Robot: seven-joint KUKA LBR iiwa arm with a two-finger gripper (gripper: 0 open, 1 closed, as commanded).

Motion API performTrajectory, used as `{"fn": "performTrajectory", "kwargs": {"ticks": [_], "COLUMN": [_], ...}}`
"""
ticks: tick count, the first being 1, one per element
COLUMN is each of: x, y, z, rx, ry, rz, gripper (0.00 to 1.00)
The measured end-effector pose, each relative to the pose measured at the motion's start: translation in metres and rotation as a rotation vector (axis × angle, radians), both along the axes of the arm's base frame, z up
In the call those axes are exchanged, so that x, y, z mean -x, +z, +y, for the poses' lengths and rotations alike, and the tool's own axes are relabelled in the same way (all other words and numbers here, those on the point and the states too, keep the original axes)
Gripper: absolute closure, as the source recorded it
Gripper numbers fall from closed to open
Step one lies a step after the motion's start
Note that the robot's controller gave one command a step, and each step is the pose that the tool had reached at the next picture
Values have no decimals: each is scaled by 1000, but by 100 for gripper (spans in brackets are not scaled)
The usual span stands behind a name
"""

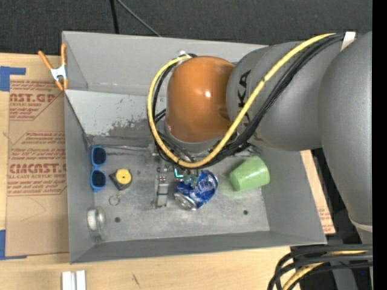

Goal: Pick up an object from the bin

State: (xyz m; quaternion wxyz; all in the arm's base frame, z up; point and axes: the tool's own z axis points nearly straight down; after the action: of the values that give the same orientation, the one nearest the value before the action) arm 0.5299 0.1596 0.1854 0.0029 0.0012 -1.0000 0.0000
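**Blue-and-silver crumpled can [196, 190] just beside the gripper [162, 193]**

Nearest, a small clear piece [95, 218] lies in the bin's [181, 237] front left corner. Mid-floor, the can lies just right of the gripper; whether the jaws are spread or closed cannot be told. Slightly farther: green cylinder [249, 174], yellow disc [122, 177], blue sunglasses [98, 168].

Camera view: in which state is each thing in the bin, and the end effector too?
End effector: down near the bin floor, at the can's left edge.
Blue can: crumpled, on the floor, mid-bin.
Green cylinder: on its side, right of the can, untouched.
Yellow disc: flat on the floor, left.
Blue sunglasses: one pair, at the left wall.
Clear piece: in the near left corner.
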Motion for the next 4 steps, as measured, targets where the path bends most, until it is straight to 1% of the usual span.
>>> {"fn": "performTrajectory", "kwargs": {"ticks": [1,2,3,4], "x": [-10,11,-34,-25], "y": [15,26,4,-82], "z": [-75,-42,-87,-112], "rx": [3,-2,1,-1], "ry": [-80,160,129,-19], "rz": [-9,-7,-9,-2], "gripper": [0,0,0,0]}}
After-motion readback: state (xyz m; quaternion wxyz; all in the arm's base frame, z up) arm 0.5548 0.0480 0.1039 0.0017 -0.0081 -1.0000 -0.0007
